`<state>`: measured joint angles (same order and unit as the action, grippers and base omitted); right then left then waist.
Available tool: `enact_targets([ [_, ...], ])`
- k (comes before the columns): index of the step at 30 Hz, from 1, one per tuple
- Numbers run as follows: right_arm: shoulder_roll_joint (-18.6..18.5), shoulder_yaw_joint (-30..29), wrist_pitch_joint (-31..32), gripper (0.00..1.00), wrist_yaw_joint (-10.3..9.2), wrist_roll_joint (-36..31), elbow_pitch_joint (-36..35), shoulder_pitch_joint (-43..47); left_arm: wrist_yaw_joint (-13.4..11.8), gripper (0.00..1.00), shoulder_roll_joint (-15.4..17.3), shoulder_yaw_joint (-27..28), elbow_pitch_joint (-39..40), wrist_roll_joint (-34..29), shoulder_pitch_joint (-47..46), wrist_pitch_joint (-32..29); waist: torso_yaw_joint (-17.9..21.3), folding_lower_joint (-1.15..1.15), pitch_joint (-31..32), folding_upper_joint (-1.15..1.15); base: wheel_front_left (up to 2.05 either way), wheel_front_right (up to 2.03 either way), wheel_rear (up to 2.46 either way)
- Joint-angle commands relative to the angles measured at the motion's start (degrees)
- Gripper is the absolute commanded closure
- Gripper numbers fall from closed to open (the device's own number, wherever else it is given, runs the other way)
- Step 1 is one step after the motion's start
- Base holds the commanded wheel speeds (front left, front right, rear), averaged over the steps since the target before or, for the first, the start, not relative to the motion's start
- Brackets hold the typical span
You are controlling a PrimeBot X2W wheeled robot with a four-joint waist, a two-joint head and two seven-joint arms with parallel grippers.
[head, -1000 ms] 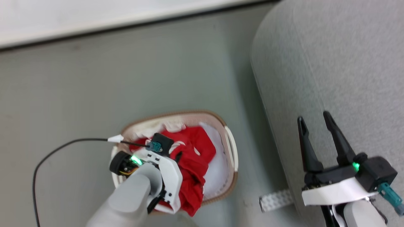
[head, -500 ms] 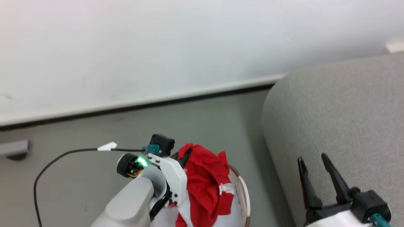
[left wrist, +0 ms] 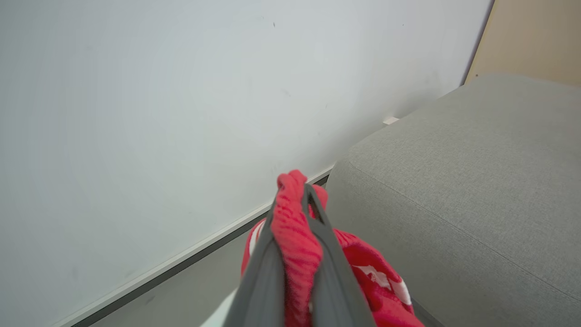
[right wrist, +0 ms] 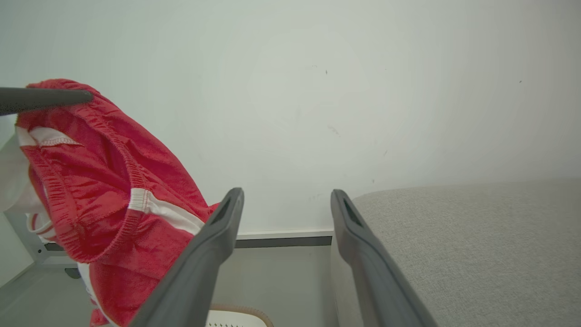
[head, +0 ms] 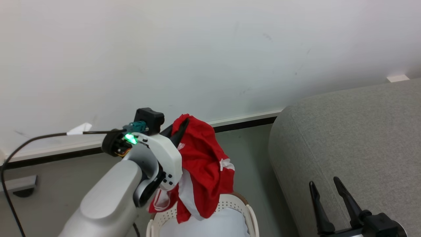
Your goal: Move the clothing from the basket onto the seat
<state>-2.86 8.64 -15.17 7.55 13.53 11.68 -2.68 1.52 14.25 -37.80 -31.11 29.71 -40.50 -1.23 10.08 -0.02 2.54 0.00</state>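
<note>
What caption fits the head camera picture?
Left gripper holds red clothing above the basket, beside the grey seat.

The left tool (left wrist: 292,200) pinches red clothing (left wrist: 295,254) (grey seat (left wrist: 454,181) nearby).

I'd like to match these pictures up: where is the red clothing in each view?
Head view: red clothing hangs left of centre from the left gripper, over the basket.
Left wrist view: bottom centre, pinched between that gripper's fingers.
Right wrist view: left side, beside the open right gripper.
Shared landmark: the grey sofa, at the right in all three.
</note>
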Motion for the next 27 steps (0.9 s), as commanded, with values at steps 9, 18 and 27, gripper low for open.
enact_targets([
  [9, -3.3, 4.2, 0.0, 0.00, -0.12, -0.6, -1.8, -1.5, -3.2, 1.00, 4.2, 0.5, 11.2, 0.5, 3.0, -4.8, 0.8, 0.02, -0.5, 0.00, 0.00, 0.00, 0.00],
  [18, -12.7, 18.4, 2.5, 0.00, -0.12, 6.2, -3.4, -9.8, -4.2, 1.00, 4.9, -0.4, 16.3, 0.5, 4.5, -6.7, 0.0, 0.02, -0.7, 0.00, 0.00, 0.00, 0.00],
  [27, -16.1, 33.2, 6.4, 0.00, -0.12, 10.9, 0.7, -23.3, -3.3, 1.00, 2.9, -2.9, 19.3, 0.4, 4.1, -7.5, -2.4, 0.02, -0.6, 0.00, 0.00, 0.00, 0.00],
])
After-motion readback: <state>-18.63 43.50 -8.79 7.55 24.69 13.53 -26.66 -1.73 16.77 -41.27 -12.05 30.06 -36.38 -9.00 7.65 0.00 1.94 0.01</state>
